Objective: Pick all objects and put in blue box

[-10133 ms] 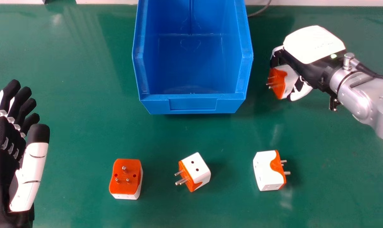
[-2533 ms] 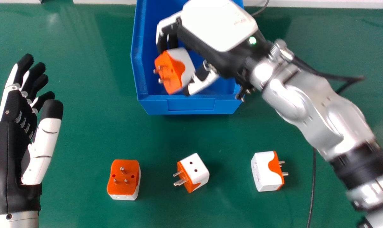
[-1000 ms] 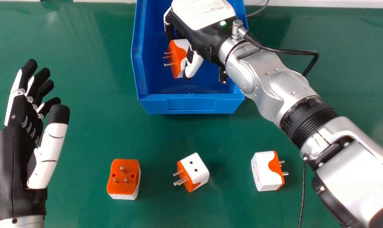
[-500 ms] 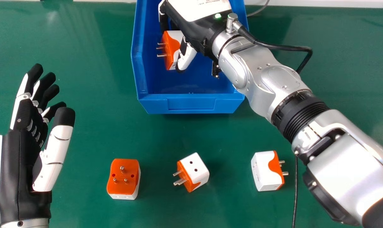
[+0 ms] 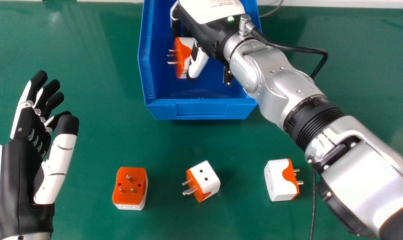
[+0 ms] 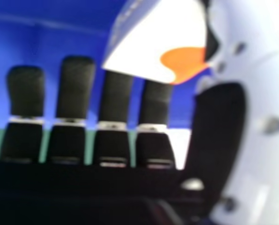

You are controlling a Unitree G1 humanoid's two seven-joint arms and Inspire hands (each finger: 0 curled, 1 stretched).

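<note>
1. At the left of the frame, the left hand (image 5: 24, 150) is hovering over the table (image 5: 91, 133), its fingers (image 5: 28, 90) opening upward in a relaxed spread.
2. At the lower left, an orange-topped adapter (image 5: 130, 188) is lying on the table, its pins pointing up.
3. At the upper centre, the right hand (image 5: 208, 33) is reaching inside the blue box (image 5: 201, 110), its fingers and thumb (image 5: 198, 63) pinching another adapter (image 5: 183, 55).
4. At the lower centre, a tilted-looking adapter (image 5: 205, 178) is awaiting its turn.
5. Towards the lower right, a white-and-orange adapter (image 5: 280, 180) is also waiting, pins facing right.
6. Placing seems to be the step in hand: it is calling for lowering gently towards the box floor, freeing the thumb first, then lifting away without catching the walls. How much drop is remaining, I cannot tell.
7. The head view is showing the held adapter's pins pointing left; the right hand view is showing its white side against the ends of the fingers nearest the thumb, those fingers extending rather straight.
</note>
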